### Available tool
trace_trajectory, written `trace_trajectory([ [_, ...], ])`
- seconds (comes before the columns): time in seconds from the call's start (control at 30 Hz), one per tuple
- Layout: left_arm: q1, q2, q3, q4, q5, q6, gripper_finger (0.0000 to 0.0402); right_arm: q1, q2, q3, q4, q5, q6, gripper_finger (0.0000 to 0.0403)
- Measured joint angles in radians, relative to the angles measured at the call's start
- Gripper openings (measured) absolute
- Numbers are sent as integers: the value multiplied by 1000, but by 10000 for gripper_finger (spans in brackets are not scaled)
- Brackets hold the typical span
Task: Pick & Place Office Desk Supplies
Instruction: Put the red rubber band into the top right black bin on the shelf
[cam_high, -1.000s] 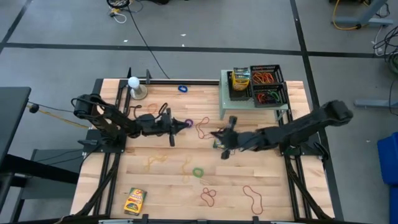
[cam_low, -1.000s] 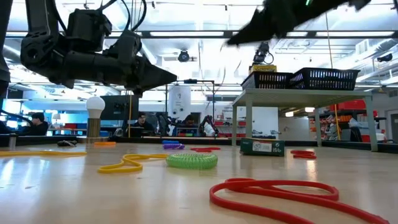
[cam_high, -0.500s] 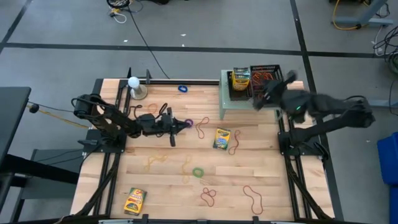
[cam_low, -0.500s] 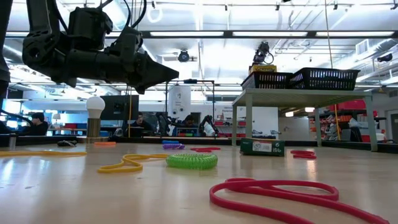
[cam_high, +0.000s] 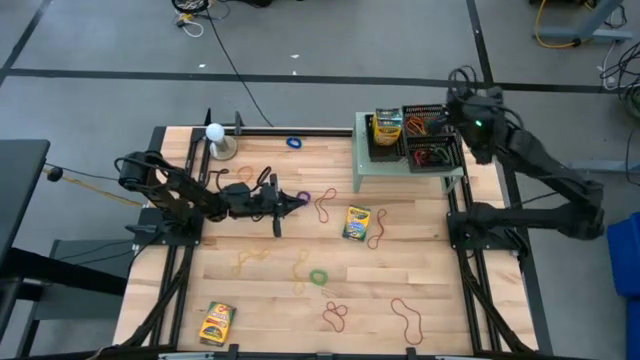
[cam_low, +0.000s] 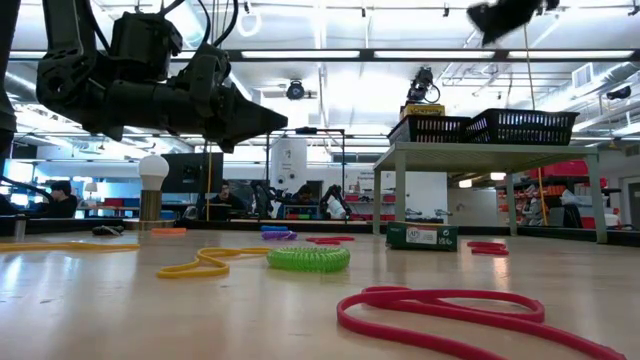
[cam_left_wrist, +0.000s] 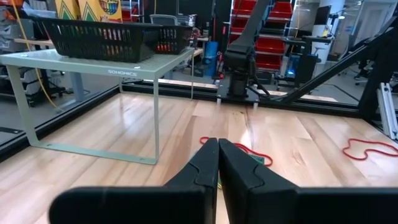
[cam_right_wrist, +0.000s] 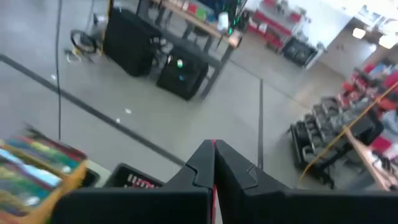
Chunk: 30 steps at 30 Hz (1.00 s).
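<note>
Upper right of the high view: right gripper (cam_high: 457, 100) sits over the black mesh baskets (cam_high: 430, 137) on the green stand (cam_high: 405, 165), fingers pinched shut; a red sliver may sit between them in its wrist view, can't confirm a band. Judged step: drop-off at the basket. Left gripper (cam_high: 296, 199) hangs left of centre, closed, next to the purple band (cam_high: 303, 197); whether it holds anything I can't tell. One crayon box (cam_high: 357, 222) lies mid-table, another (cam_high: 217, 322) lower left; loose bands are scattered along the bottom. Low view: left gripper (cam_low: 262, 122) is clear of the table, green coil (cam_low: 308, 258) and red loop (cam_low: 470, 308) are untouched. Left wrist view: fingers (cam_left_wrist: 202, 165) together, nothing visibly between. Right wrist view: fingers (cam_right_wrist: 202, 165) together, crayon boxes (cam_right_wrist: 37, 165) at lower left. Next: right opens over the basket, then goes for the mid-table box.
</note>
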Motion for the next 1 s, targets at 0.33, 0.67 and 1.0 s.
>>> trace_trajectory([
  [0.33,-2,0,0,-3,0,-12,18,-239,103,-129,142,-233,1,7],
  [0.67,-1,0,0,-3,0,-12,18,-247,175,-129,73,-298,80,15],
  [1.0,-1,0,0,-3,0,-12,18,-247,222,-129,38,-213,170,121],
])
